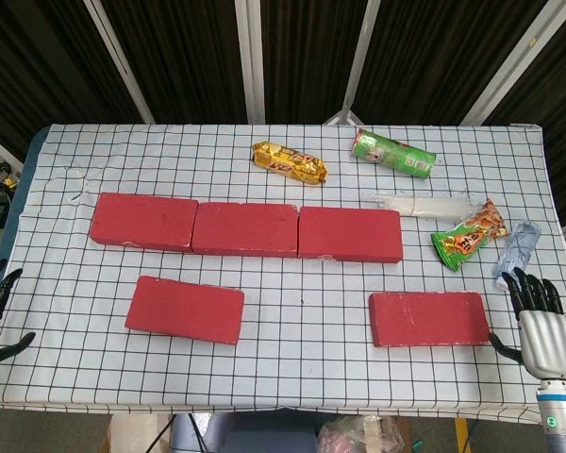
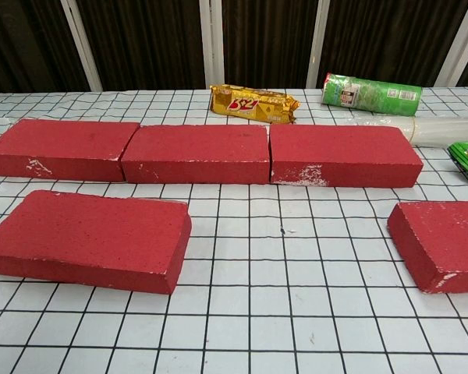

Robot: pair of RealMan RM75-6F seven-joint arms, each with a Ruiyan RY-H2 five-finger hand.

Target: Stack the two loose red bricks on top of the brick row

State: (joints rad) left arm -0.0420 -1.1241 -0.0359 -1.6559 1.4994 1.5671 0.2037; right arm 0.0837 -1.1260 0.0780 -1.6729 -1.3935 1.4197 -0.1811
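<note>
Hands (image 1: 547, 330) only in head view

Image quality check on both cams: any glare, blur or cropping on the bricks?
Head view: even light, soft shadows, sharp throughout, no glare; the row of three red bricks and both loose red bricks sit fully in frame. Chest view: also sharp, though the right loose brick is cut off at the frame edge, and neither hand shows.

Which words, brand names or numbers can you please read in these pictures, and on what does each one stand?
"3+2", as best it reads, on the golden snack packet.
Print on the green can: too small to read.
Print on the green snack bag: too blurred to read.
The bricks carry no text.
</note>
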